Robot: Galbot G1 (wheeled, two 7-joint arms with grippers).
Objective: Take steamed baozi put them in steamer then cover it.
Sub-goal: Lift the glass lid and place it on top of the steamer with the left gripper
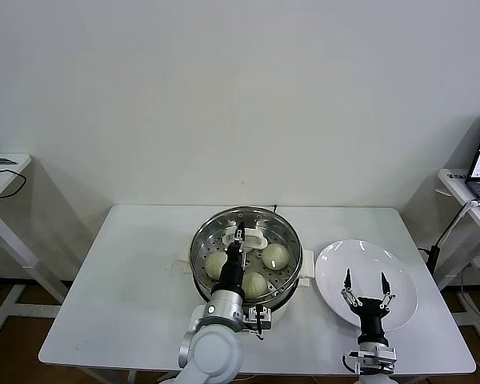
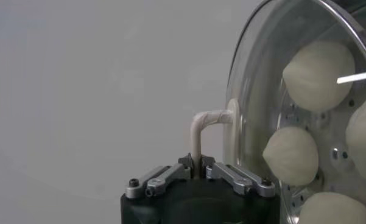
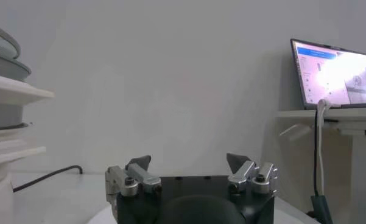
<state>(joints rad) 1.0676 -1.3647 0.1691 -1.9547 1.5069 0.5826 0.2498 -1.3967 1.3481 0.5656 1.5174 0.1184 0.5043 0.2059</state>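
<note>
1. Steamed baozi (image 1: pixel 276 255): three show clearly in the head view on the perforated tray inside the steamer (image 1: pixel 202 250), which sits mid-bench, slightly toward the near edge. The left wrist view shows four through the glass, so the loading step looks done.
2. Cover (image 2: pixel 256 91): clear glass lid with metal rim, over the steamer mouth. From the head view I cannot tell whether it is fully seated or just above the rim.
3. Left gripper (image 1: pixel 238 237): reaches over the steamer from the near edge, jaws clenched on the cream lid handle (image 2: pixel 201 125). The left wrist view shows the thin bar of the handle pinched between the two tips. Gripping the centre handle likely keeps the lid level and centred over the pot.
4. Right gripper (image 1: pixel 366 289): idle near the bench's near right corner, over the white plate (image 1: pixel 396 268), jaws released and spread wide, holding nothing. Parked there it stays well clear of the lid work.
5. The plate carries no baozi, which fits all of them being in the pot.
6. Judgement: the step in hand is covering. What remains is to confirm the lid sits on the rim all round, then release the handle and lift straight up so the lid is not dragged off.
7. Risk: an off-centre lid could rest tilted on the rim.
</note>
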